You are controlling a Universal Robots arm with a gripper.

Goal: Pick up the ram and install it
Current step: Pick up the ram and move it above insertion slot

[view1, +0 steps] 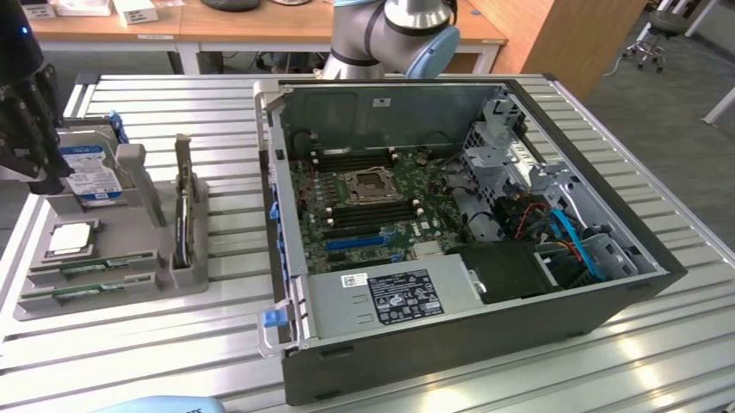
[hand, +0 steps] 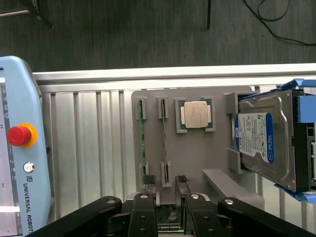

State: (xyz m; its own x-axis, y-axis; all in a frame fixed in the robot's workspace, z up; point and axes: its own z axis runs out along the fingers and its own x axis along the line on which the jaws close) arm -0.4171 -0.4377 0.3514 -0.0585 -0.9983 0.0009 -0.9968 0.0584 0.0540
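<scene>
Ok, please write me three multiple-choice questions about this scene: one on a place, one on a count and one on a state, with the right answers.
1. Where does the silver processor chip sit?
A. Inside a cardboard box
B. In the gray tray, between the green memory sticks and the hard drive
C. On a wooden shelf

2. How many green memory sticks are in the gray tray?
A. One
B. Two
C. Four

3. What is the state of the gripper?
A. Open, holding nothing
B. Shut on a memory stick
C. Shut on the hard drive

Answers:
1 B: the chip lies in its tray pocket, with the sticks on one side and the drive on the other.
2 B: two sticks stand side by side in their slots.
3 A: its fingers stand apart with nothing between them.
</scene>
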